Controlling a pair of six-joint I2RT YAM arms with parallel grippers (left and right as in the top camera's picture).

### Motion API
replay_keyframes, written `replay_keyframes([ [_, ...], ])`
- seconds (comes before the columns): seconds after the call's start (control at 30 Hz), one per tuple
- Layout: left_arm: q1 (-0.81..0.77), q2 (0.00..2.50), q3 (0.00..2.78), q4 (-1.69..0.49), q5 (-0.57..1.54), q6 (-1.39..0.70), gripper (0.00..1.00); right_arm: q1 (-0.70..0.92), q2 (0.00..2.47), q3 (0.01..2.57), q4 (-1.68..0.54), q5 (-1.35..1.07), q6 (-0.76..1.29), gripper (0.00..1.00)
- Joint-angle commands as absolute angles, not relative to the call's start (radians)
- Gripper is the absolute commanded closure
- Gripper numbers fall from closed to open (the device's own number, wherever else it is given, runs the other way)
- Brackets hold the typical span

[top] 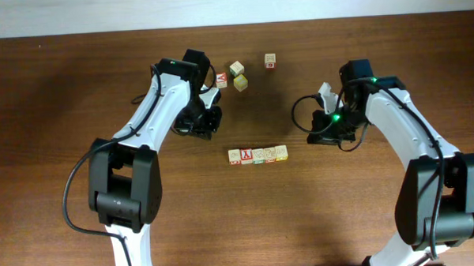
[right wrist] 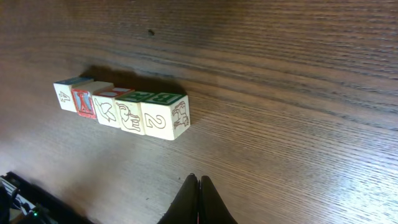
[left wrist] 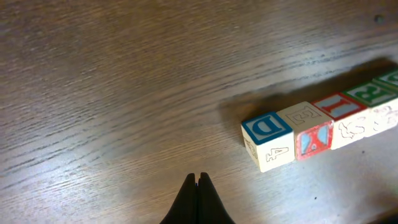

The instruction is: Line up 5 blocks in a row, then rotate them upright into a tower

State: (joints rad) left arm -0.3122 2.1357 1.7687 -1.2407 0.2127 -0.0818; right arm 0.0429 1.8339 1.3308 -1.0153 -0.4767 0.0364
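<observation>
Five blocks (top: 258,154) in row; four loose cubes (top: 235,68); left fingers (left wrist: 198,186), right fingers (right wrist: 198,186) closed, empty.

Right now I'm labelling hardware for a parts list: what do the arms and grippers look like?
The left arm and right arm have white links, black joints and looping black cables. A green light glows by the right wrist. The left gripper and right gripper are black, tapering to thin tips.

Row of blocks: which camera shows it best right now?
Right wrist: the row of blocks sits whole and close, all five side faces legible. Left wrist cuts its far end off at the frame edge. Overhead shows all five, but too small to read.
</observation>
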Motion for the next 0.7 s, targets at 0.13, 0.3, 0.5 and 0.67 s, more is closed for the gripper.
replay_keyframes([
  [0.13, -0.311, 2.145, 1.733, -1.238, 0.184, -0.146, 1.00, 0.047, 1.860, 1.325, -1.005, -0.475, 0.051, 0.96],
  [0.3, -0.311, 2.145, 1.706, -1.230, 0.117, -0.190, 1.00, 0.048, 1.894, 1.325, -0.994, -0.487, 0.050, 0.96],
  [0.5, -0.318, 2.145, 1.682, -1.246, 0.146, -0.186, 1.00, 0.059, 1.910, 1.325, -0.981, -0.487, 0.050, 0.96],
  [0.67, -0.325, 2.145, 1.635, -1.211, 0.241, -0.186, 1.00, 0.095, 1.910, 1.325, -0.970, -0.482, 0.050, 0.96],
])
